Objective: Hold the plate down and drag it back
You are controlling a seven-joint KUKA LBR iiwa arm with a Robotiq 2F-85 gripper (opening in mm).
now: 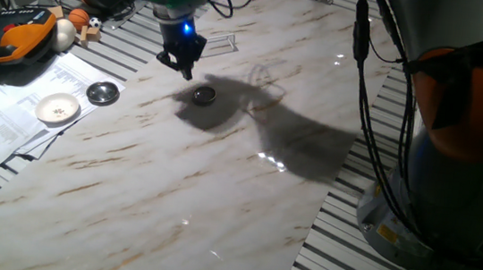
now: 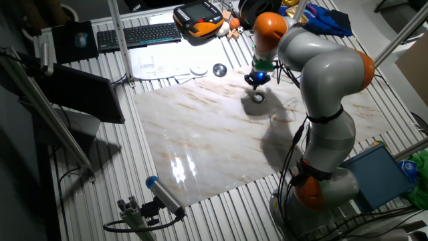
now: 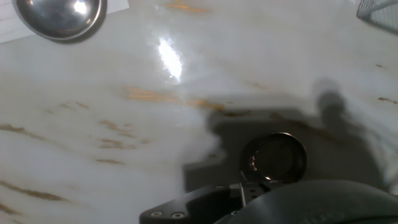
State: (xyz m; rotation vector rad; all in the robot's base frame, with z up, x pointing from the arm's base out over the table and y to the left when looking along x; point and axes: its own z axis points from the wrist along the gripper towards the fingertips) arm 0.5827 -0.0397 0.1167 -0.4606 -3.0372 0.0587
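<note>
the gripper (image 1: 182,64) hangs just above the marble slab (image 1: 219,178), its fingers seemingly drawn together, though the gap cannot be told for sure. the plate (image 1: 204,96) lies flat on the slab just beyond the fingertips, not touched; in the hand view the plate (image 3: 273,158) sits right ahead of them.

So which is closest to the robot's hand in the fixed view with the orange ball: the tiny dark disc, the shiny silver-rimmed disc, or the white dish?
1. Tiny dark round metal plate, just below the gripper.
2. Larger silver-rimmed disc, off left.
3. White shallow dish, farthest left.
</note>
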